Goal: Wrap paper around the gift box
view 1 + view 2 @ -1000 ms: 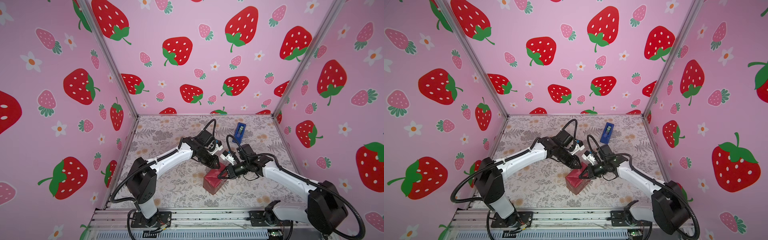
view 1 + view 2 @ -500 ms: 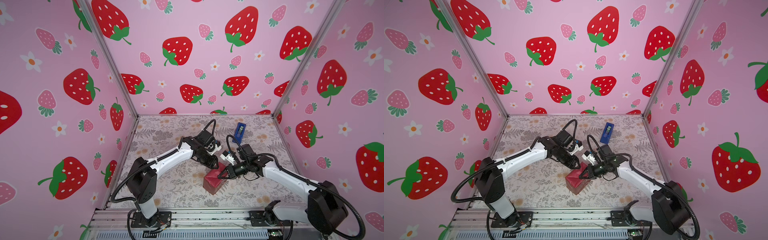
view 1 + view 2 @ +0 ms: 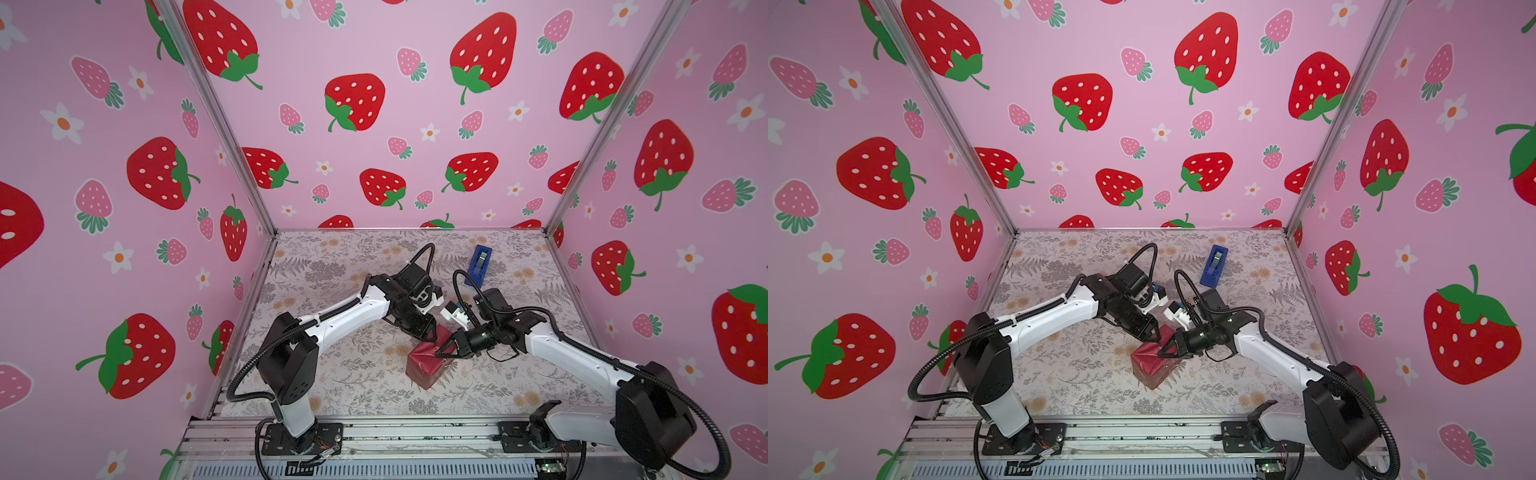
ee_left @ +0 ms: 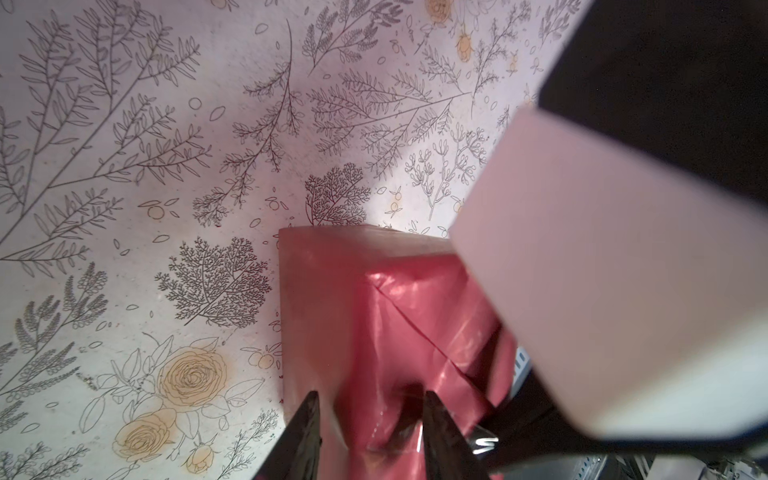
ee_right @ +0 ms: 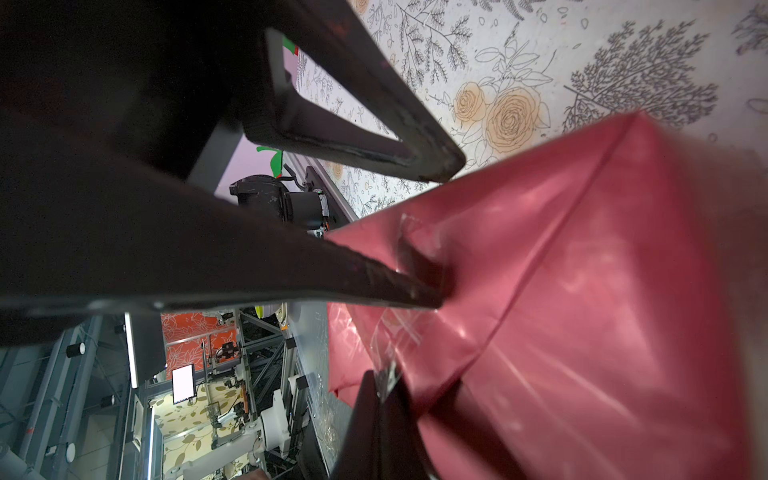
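Observation:
The gift box is hidden under the dark red paper [image 3: 428, 368] [image 3: 1152, 370], which is folded round it into a squarish parcel near the table's front middle. My left gripper [image 3: 432, 338] [image 4: 370, 419] hangs over the parcel's far top edge, open. One of its fingertips [image 5: 428, 297] presses on the top paper, the other sits at the parcel's edge. My right gripper [image 3: 439, 355] [image 5: 386, 384] comes in from the right, shut on a strip of clear tape [image 5: 392, 332] that runs up onto the paper [image 5: 602, 291].
A bright blue tape dispenser [image 3: 480, 262] [image 3: 1214, 266] lies at the back right of the floral table [image 3: 332, 374]. Pink strawberry walls close off three sides. The right arm's white wrist block [image 4: 623, 291] looms close beside the parcel in the left wrist view.

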Motion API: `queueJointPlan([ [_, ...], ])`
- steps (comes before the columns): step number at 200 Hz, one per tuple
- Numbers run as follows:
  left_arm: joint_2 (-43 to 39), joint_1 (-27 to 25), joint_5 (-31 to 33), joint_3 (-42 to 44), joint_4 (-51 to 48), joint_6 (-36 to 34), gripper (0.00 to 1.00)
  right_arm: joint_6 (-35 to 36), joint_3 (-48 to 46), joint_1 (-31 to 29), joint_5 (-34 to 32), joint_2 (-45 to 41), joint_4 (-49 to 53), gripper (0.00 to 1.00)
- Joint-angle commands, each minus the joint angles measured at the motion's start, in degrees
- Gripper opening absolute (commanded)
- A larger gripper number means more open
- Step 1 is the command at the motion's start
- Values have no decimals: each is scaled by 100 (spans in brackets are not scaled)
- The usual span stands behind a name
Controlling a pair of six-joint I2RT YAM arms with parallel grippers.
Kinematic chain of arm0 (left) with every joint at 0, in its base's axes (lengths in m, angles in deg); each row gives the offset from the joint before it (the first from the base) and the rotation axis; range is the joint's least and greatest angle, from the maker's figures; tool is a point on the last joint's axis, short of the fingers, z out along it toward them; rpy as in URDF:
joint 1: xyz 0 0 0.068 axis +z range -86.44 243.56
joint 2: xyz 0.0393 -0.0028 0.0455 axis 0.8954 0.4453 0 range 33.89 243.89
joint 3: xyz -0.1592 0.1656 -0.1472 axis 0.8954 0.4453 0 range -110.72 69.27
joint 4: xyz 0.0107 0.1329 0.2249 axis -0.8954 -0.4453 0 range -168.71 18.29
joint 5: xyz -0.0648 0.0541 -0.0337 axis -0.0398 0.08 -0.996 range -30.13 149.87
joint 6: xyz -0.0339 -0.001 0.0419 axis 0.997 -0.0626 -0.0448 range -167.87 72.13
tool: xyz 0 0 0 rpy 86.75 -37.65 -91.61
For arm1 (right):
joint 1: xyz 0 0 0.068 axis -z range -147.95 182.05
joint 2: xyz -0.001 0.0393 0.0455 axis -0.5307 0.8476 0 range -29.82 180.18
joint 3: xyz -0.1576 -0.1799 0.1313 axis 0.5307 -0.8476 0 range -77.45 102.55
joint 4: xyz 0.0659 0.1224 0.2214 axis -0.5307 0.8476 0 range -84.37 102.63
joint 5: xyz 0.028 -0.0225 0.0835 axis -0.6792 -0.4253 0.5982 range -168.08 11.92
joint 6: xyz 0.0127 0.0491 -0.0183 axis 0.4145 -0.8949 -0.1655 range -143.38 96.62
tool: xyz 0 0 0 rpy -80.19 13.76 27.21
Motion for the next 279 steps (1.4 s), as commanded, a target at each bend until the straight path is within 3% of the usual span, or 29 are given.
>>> queueJointPlan([
  [1,90,-78,-214,194,-265,-178,42,83,-354,-53,-731,235,766,0],
  [78,289,-69,-33,434,-379,-368,43,-295,-120,-54,-536,-193,697,0],
  [135,380,-56,10,469,-401,-435,43,-576,-64,-54,-643,-766,1200,16],
  [221,335,-24,-41,488,-402,-434,43,-610,619,-52,-1172,-1238,2169,20],
  [247,334,-21,-35,497,-420,-434,43,-719,764,-47,-1111,-1180,1914,19],
  [279,305,-21,-35,521,-412,-416,43,-1186,642,-113,-938,-1105,995,11],
])
